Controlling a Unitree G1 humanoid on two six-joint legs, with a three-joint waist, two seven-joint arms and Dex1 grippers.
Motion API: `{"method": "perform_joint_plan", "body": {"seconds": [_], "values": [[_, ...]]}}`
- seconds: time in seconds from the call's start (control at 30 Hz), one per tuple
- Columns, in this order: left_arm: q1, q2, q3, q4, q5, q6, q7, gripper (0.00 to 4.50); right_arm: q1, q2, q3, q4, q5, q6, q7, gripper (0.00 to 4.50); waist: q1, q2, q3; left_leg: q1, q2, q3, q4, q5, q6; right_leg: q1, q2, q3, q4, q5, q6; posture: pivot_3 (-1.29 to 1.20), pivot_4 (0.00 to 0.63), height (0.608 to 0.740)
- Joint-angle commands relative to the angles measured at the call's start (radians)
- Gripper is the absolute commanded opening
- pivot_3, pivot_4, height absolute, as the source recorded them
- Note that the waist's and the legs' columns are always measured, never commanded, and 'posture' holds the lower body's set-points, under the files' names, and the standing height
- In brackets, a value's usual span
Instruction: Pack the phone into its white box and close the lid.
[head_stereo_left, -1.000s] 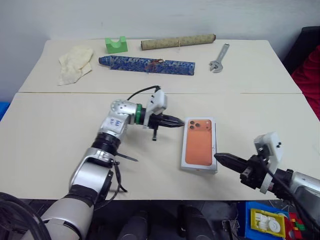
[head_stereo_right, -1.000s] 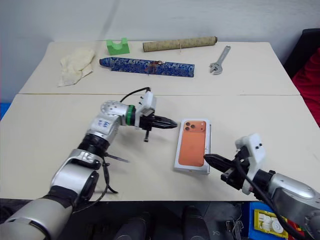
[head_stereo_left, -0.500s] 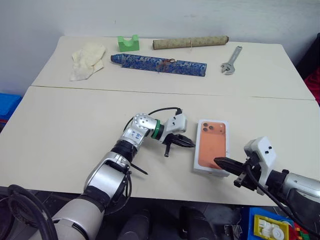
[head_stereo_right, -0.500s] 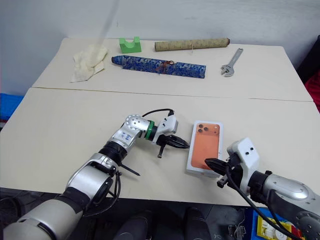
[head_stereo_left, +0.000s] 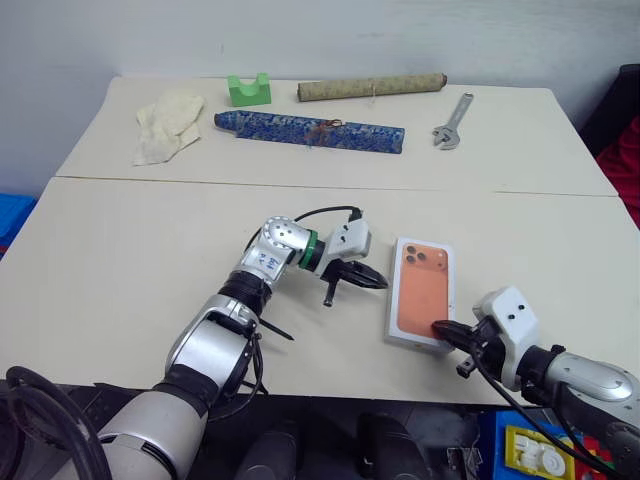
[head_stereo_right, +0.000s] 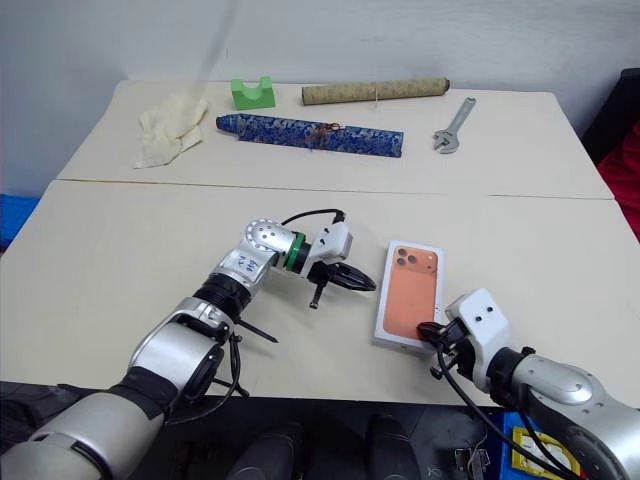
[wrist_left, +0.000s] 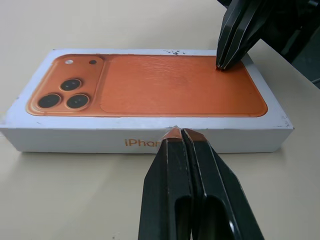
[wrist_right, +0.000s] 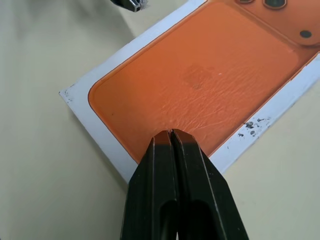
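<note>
The lid (head_stereo_left: 422, 292) lay closed right of centre, clear of the wrench (head_stereo_left: 446, 124) and blue sheath (head_stereo_left: 308, 132) at top, between the left gripper (wrist_left: 180, 134) and right gripper (wrist_right: 170, 133), fingers pressed together; wrist views revealed scuffed edges.

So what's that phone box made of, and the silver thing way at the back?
The box looks like cardboard: matte white, scuffed and speckled at the corners, and the orange phone picture on the lid is wrinkled like a printed paper skin. The silver thing is a wrench, probably steel, judging by its grey metallic shine.
</note>
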Motion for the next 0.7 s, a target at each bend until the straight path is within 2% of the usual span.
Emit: {"method": "perform_joint_plan", "body": {"seconds": [0.03, 0.13, 0.27, 0.37, 0.47, 0.53, 0.7], "values": [[-0.034, 0.054, 0.082, -0.062, -0.071, 0.081, -0.005, 0.41, 0.035, 0.012, -0.017, 0.034, -0.059, -0.056, 0.075, 0.0, -0.002, 0.0, 0.0, 0.0, 0.0, 0.0, 0.0, 0.0, 0.0, 0.0, 0.0, 0.0, 0.0, 0.0, 0.0, 0.0, 0.15, 0.74], [0.012, 0.168, 0.127, -0.195, -0.15, 0.221, -0.126, 1.21, 0.073, -0.022, -0.136, 0.03, -0.071, -0.143, 0.211, 0.57, -0.004, 0.0, 0.0, -0.001, 0.0, 0.0, 0.0, 0.0, 0.0, -0.002, 0.0, 0.001, 0.004, 0.0, 0.0, 0.0, 0.15, 0.74], [0.162, 0.381, 0.147, -0.464, -0.232, 0.396, -0.263, 2.43, 0.158, -0.09, -0.371, 0.089, -0.024, -0.211, 0.513, 1.87, -0.023, 0.002, 0.001, 0.0, 0.0, 0.0, -0.003, 0.0, 0.0, -0.002, 0.0, 0.003, 0.004, 0.0, 0.0, 0.0, 0.15, 0.74], [0.291, 0.558, 0.199, -0.652, -0.301, 0.52, -0.295, 3.34, 0.219, -0.131, -0.577, 0.175, 0.018, -0.216, 0.748, 2.9, -0.025, 0.004, 0.002, 0.0, 0.0, 0.0, -0.002, 0.0, 0.0, -0.002, 0.0, 0.003, 0.003, 0.0, 0.0, 0.0, 0.15, 0.74], [0.393, 0.687, 0.282, -0.784, -0.388, 0.63, -0.254, 4.29, 0.255, -0.161, -0.73, 0.264, 0.022, -0.2, 0.9, 3.94, -0.022, 0.004, 0.002, 0.0, 0.002, -0.002, -0.002, -0.001, 0.0, -0.001, -0.001, 0.009, 0.002, 0.0, 0.0, 0.0, 0.15, 0.74], [0.444, 0.736, 0.337, -0.829, -0.428, 0.675, -0.209, 4.5, 0.259, -0.169, -0.786, 0.325, 0.006, -0.203, 0.95, 4.43, -0.018, 0.004, 0.003, 0.0, 0.002, -0.002, -0.003, -0.001, 0.0, 0.0, -0.002, 0.009, 0.001, 0.0, -0.001, 0.0, 0.15, 0.74], [0.555, 0.759, 0.393, -0.935, -0.493, 0.726, -0.156, 4.5, 0.222, -0.165, -0.796, 0.367, 0.0, -0.201, 0.987, 4.43, -0.012, 0.006, 0.003, 0.001, 0.001, -0.003, -0.003, -0.001, 0.0, 0.002, -0.006, 0.009, -0.002, 0.0, -0.001, 0.0, 0.15, 0.74]]}}
